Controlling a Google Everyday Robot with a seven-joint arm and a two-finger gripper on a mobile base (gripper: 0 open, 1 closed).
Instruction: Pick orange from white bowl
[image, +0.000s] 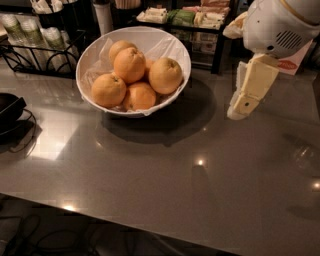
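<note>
The white bowl (172, 44), lined with crinkled white paper, stands on the grey counter at the upper left of centre. It holds several oranges: one on top (129, 64), one on the right (165, 75), one at the front left (108, 90), one at the front (140, 96). My gripper (239, 107) hangs from the white arm (275, 25) at the upper right. It points down above the counter, to the right of the bowl and apart from it. It holds nothing.
A black dish (9, 107) sits at the left edge. A wire rack with cups (30, 35) stands behind the bowl on the left. A black shelf with packets (190, 17) stands at the back. The counter's front edge runs along the bottom.
</note>
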